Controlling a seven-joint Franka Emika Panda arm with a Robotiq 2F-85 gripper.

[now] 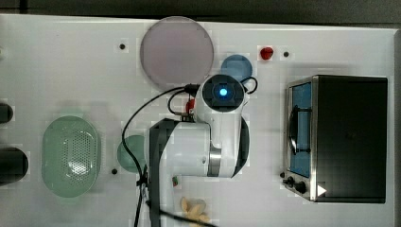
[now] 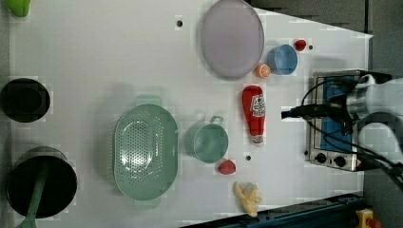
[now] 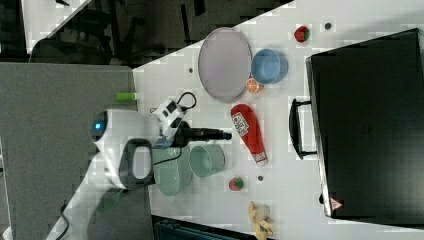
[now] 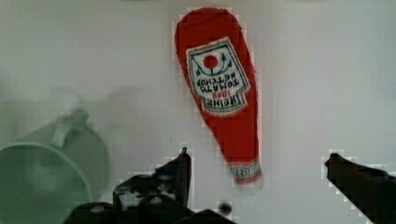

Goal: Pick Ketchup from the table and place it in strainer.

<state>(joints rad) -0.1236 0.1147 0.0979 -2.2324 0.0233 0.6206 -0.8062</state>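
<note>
The ketchup (image 2: 254,114) is a red squeeze bottle with a white label, lying flat on the white table between the teal cup and the toaster oven. In the wrist view the ketchup (image 4: 219,88) lies with its cap end pointing toward my fingers. My gripper (image 4: 259,161) hangs above the table with its jaws wide open and nothing between them, the cap end sitting nearer one fingertip (image 4: 184,161). In the right view my gripper (image 3: 226,134) sits just to the left of the bottle (image 3: 248,131). The mint-green strainer (image 2: 145,152) stands empty on the far side of the cup.
A teal cup (image 2: 206,141) stands between strainer and bottle. A purple plate (image 2: 232,38), blue bowl (image 2: 283,59) and orange slice (image 2: 262,71) lie beyond the bottle's base. The toaster oven (image 2: 332,118), a strawberry (image 2: 227,166) and bananas (image 2: 248,197) are nearby.
</note>
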